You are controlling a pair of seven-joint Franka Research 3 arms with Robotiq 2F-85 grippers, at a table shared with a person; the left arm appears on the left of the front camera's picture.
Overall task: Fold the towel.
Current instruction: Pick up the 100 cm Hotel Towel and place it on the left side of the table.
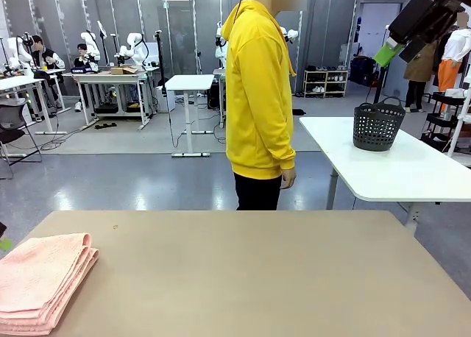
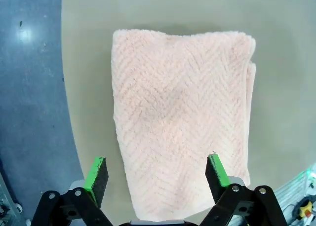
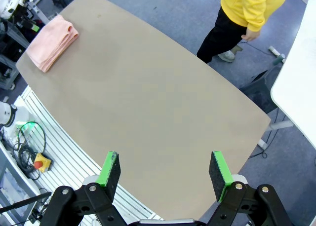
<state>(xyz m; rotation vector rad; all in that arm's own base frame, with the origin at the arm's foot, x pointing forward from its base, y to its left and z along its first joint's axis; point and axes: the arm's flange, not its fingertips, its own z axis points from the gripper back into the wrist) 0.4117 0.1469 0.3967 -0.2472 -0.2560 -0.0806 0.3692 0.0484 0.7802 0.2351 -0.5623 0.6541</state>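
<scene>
The towel (image 1: 40, 278) lies folded in several layers at the near left corner of the tan table (image 1: 257, 278), flat and salmon pink. In the left wrist view the towel (image 2: 177, 122) is spread below my left gripper (image 2: 155, 162), which is open, its green pads wide apart with nothing between them. My right gripper (image 1: 394, 50) hangs high at the upper right, far from the towel. In the right wrist view this gripper (image 3: 164, 157) is open and empty over the table's near edge, with the towel (image 3: 52, 42) at the far corner.
A person in a yellow hoodie (image 1: 257, 94) stands at the far side of the table, arms down. A white table (image 1: 412, 168) at the right carries a black basket (image 1: 379, 123). The tan tabletop (image 3: 148, 97) is bare beyond the towel.
</scene>
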